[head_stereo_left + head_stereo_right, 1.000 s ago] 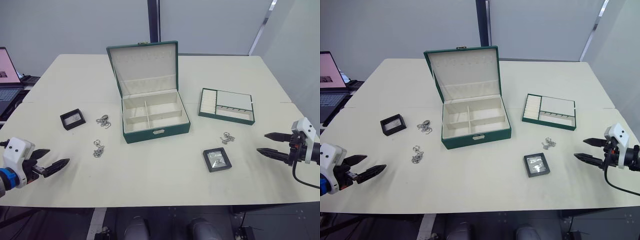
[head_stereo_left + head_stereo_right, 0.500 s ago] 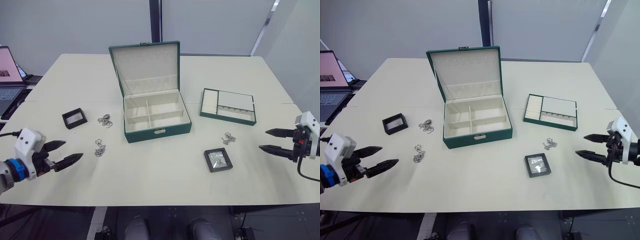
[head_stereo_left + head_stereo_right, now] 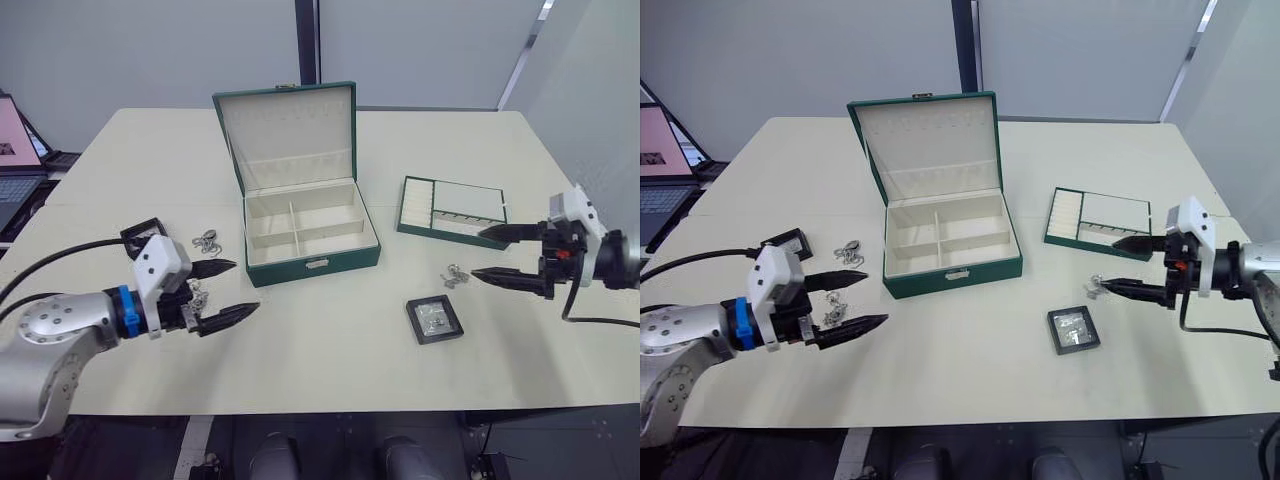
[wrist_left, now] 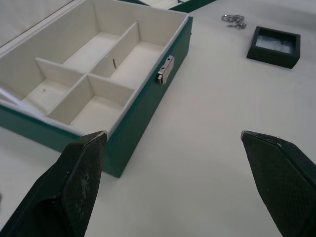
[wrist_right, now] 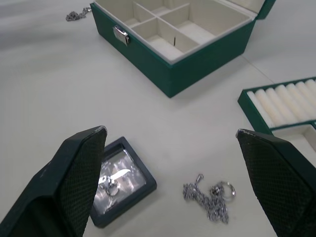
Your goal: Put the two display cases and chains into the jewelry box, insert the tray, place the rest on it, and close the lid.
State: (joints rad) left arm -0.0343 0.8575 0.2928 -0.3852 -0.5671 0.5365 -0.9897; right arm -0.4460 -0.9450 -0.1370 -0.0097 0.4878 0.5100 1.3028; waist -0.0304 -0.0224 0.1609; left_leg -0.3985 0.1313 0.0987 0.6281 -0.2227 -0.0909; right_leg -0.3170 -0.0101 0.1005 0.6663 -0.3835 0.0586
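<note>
dark green jewelry box [image 3: 312,262], cream lining

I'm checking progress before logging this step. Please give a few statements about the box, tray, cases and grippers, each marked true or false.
1. The box has its lid open. True.
2. A case already lies in the box. False: its compartments are empty; one case lies on the table in front of it, the other off to its left.
3. The tray sits on the table right of the box. True.
4. The right gripper holds a chain. False: its fingers are open and empty, near a chain.
5. The left gripper is open. True.
</note>
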